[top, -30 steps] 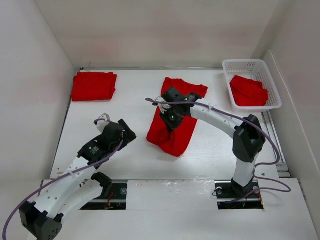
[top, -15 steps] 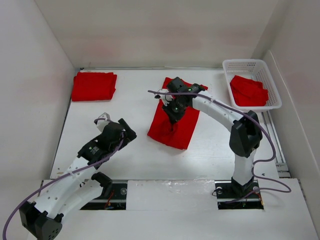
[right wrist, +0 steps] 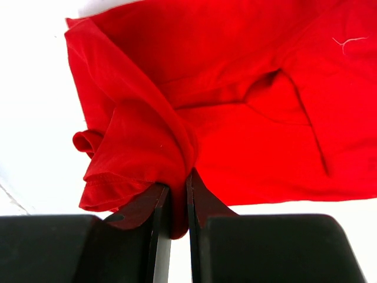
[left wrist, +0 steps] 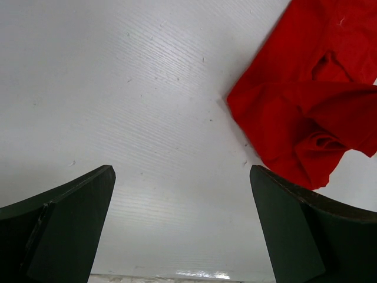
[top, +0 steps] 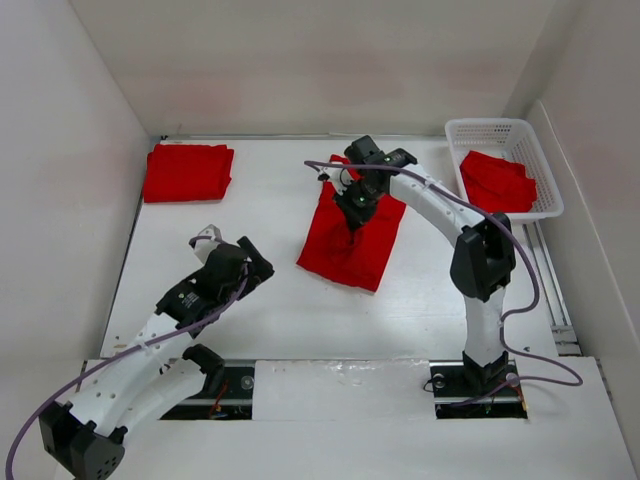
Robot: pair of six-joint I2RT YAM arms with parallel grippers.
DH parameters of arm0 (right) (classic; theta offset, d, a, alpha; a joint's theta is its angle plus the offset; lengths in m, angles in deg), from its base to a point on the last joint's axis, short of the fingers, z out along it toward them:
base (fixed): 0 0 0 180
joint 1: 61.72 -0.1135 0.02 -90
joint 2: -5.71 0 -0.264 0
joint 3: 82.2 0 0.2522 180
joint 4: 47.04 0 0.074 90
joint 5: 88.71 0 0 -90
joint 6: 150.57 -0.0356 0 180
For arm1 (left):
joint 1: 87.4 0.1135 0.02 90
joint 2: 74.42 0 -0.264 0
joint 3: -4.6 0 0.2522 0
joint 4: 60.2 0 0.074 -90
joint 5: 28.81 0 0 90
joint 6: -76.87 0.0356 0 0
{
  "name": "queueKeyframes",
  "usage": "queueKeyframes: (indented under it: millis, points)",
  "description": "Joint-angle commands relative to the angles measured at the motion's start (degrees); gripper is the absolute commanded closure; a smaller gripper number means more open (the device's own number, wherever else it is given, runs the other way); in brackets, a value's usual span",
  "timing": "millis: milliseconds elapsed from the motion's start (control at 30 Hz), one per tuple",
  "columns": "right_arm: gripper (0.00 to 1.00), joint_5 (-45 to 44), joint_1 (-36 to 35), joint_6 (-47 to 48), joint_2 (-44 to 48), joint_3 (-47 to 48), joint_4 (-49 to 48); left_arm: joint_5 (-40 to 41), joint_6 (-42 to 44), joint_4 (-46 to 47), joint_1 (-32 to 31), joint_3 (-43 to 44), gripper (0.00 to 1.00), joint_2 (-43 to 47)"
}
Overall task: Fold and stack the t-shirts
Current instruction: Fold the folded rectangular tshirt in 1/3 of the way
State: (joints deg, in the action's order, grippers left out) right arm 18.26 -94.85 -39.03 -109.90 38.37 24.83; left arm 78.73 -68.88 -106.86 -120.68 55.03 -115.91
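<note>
At the bench's point(top: 260, 310) far left corner we see a folded t-shirt point(top: 188, 172) lying flat. Nearer us, the left jaws stand spread wide over bare bench and hold nothing. The middle t-shirt point(left wrist: 306, 118) lies off to their right, apart from them. That shirt lies rumpled at the bench's centre. The right jaws, pressed nearly together, pinch a bunched fold of its cloth toward its near end. At far right, a white mesh basket point(top: 500, 130) holds a crumpled t-shirt point(top: 497, 183).
</note>
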Motion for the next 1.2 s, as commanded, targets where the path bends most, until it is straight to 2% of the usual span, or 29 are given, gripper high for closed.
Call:
queueKeyframes:
  millis: [0,667,1167]
  points:
    - [0.97,1.7,0.4,2.9,-2.0,3.9,2.1,0.0,0.7,0.8,0.1,0.9,0.0,-0.3]
    - [0.95,3.0,3.9,8.0,-8.2,11.1,3.2,-1.2,1.8,2.5,0.1,0.3,0.0,-1.8]
    - [0.88,1.8,6.1,9.0,-13.1,14.9,2.5,-2.9,2.8,4.1,0.1,-0.2,0.0,-2.9]
